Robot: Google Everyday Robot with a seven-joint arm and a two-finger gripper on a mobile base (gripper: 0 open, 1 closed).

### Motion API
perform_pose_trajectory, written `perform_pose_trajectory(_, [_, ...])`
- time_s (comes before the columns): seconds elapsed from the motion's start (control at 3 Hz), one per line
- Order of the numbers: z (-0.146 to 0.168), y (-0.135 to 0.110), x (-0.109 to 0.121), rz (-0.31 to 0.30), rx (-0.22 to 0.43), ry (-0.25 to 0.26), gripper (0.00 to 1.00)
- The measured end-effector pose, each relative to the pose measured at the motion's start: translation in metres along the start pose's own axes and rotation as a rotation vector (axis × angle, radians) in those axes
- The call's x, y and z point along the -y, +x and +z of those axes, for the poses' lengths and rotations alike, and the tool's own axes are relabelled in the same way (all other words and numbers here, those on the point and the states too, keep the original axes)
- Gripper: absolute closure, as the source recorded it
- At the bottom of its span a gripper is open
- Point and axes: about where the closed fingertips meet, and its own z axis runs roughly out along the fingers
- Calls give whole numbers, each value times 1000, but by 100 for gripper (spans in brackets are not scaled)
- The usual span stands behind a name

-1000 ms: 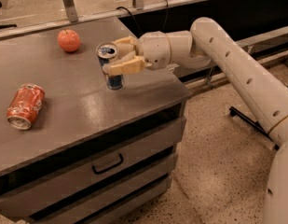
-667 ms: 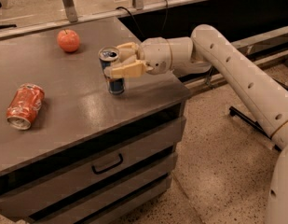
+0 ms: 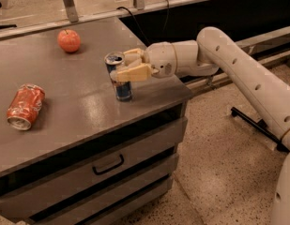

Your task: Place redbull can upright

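A crushed orange soda can lies on its side at the front left of the worktop, apart from the action. Further back, the redbull can stands upright near the right edge, base seemingly on the surface. The end effector is opening around its upper half, letting go of it. A red fruit sits farthest back.

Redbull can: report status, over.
Gripper opening around redbull can, near right edge of table. Can upright, base looks down on tabletop. Soda can and apple well clear.
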Motion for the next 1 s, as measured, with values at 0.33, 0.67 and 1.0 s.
perform_pose_trajectory(0.33, [-4,5,0,5,3,11,35])
perform_pose_trajectory(0.67, [-7,5,0,-21,15,19,12])
perform_pose_trajectory(1.0, [-13,2,-1,-54,-8,22,0])
